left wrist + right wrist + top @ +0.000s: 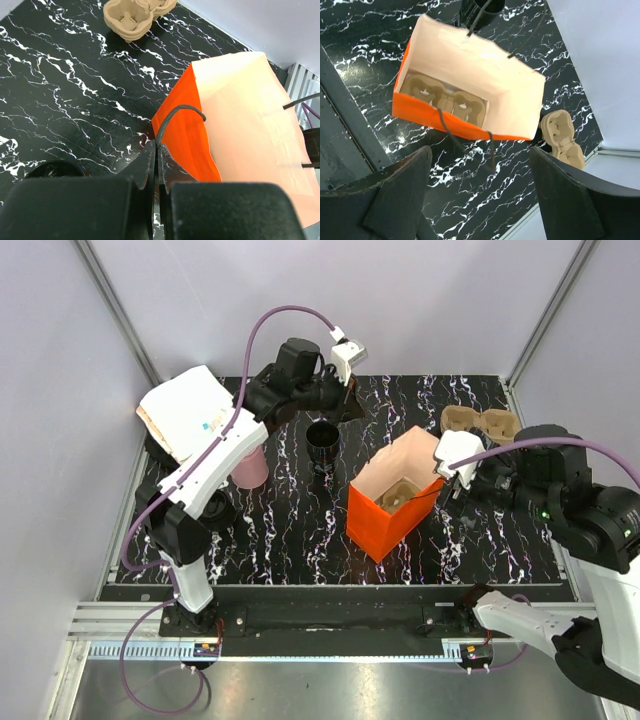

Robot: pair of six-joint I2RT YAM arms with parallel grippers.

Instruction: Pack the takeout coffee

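Two cardboard carriers lie near the right gripper (480, 150), whose jaws stand wide apart and empty. The bagged carrier (445, 97) sits in the bottom of the orange bag (480, 65) below and to the left of it, and the loose carrier (562, 140) lies on the table (380, 30) past its right finger. The takeout coffee (323, 438) stands upright on the table outside the bag, beyond it from that hand and just left of the left gripper (156, 150). That gripper's fingers are pressed together, and the handle cord (177, 107) curves up to their tips, though I cannot tell whether it is pinched.
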